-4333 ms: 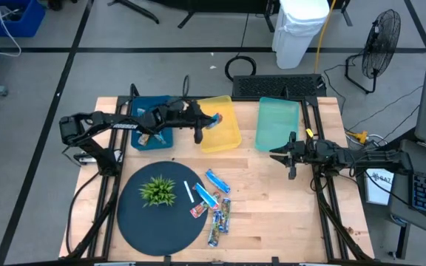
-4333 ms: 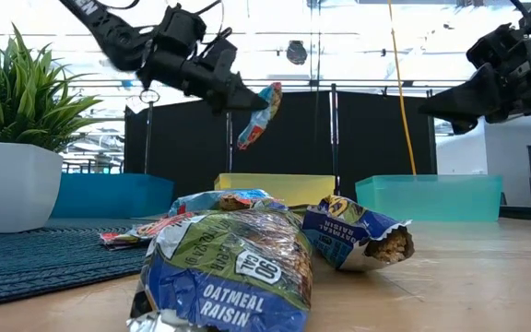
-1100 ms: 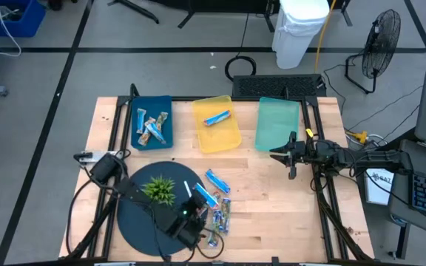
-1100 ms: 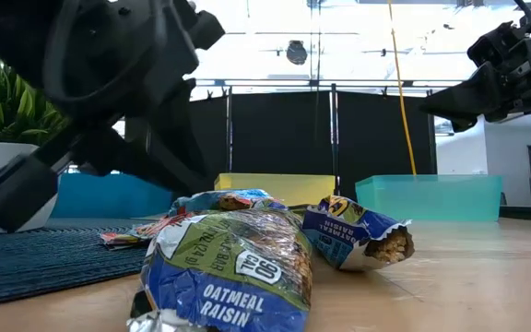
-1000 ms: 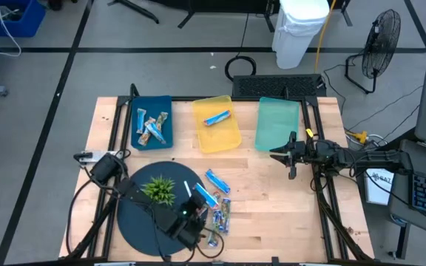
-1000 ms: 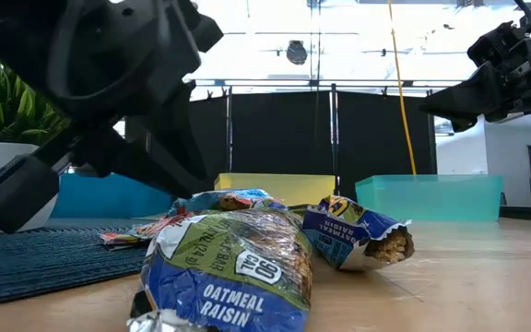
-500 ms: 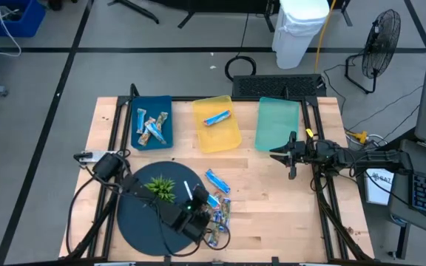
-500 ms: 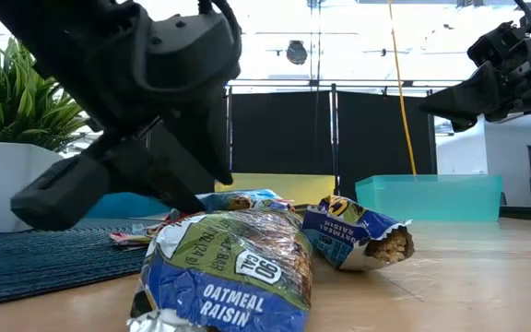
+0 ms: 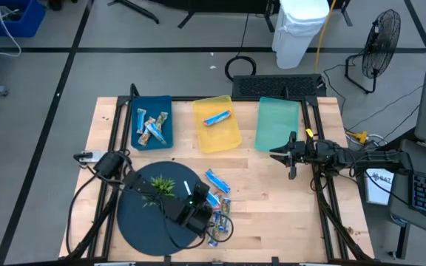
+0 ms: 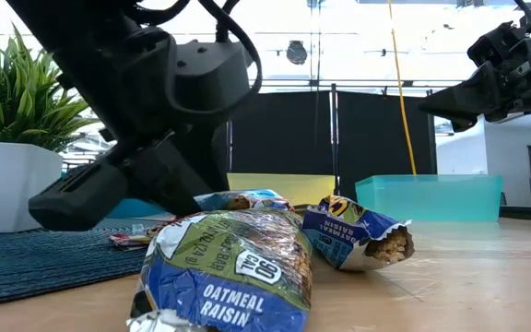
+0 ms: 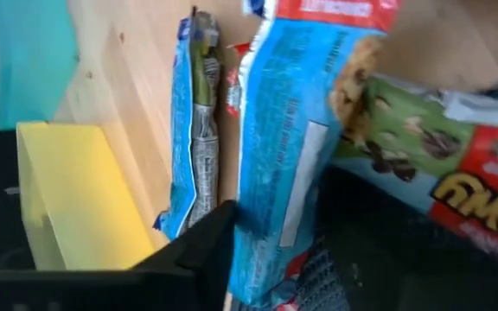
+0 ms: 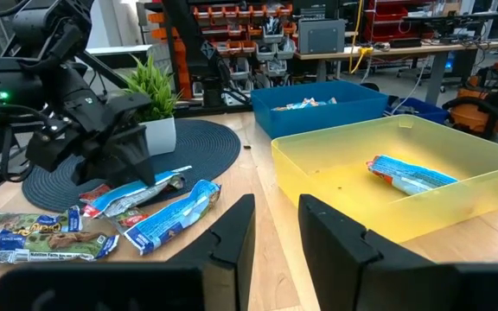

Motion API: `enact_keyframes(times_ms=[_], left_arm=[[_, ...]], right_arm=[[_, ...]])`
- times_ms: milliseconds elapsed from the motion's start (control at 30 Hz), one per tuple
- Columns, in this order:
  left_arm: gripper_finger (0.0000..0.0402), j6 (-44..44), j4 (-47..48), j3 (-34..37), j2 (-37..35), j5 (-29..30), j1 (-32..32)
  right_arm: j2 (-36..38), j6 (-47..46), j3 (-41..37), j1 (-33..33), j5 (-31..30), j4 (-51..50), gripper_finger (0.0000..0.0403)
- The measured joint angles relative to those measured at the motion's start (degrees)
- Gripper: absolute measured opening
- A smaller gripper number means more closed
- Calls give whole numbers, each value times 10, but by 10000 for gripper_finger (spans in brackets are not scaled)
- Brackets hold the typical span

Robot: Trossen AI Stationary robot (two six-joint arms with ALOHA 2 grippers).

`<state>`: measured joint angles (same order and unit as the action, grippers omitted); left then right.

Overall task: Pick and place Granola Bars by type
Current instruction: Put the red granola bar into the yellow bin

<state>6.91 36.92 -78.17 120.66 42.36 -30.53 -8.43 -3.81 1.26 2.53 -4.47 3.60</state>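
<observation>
The jaws of the right gripper (image 9: pixel 291 159) stand slightly apart with nothing in them, hovering over the tabletop (image 9: pixel 272 214) just near of the teal bin (image 9: pixel 276 125). In the high view the left gripper (image 9: pixel 202 214) is down low at the right edge of the dark round mat (image 9: pixel 135 222), among the loose Granola Bars (image 9: pixel 217 181). Its jaws are apart; whether they are closing, I cannot tell. Three or so bars lie in the blue bin (image 9: pixel 135 103) at far left and one blue bar (image 9: pixel 217 117) in the yellow bin (image 9: pixel 224 139). A plant (image 9: pixel 157 187) stands on the mat.

In the low view the left arm fills the left side, behind an oatmeal raisin bar (image 10: pixel 229 272) lying nearest.

The left wrist view shows a light blue bar (image 11: pixel 284 164) right against that gripper's dark finger, with other bars just beside it.

The right wrist view shows the gap between its own jaws, with the yellow bin beyond.
</observation>
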Motion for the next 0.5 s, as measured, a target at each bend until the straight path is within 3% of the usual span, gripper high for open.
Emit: enact_keyframes(times_ms=[333, 500], left_arm=[[17, 74, 13, 0, -15, 23, -16], [26, 60, 33, -14, -42, 75, -15]], right_arm=[[0, 0, 0, 0, 0, 0, 86], [0, 0, 0, 0, 0, 0, 85]])
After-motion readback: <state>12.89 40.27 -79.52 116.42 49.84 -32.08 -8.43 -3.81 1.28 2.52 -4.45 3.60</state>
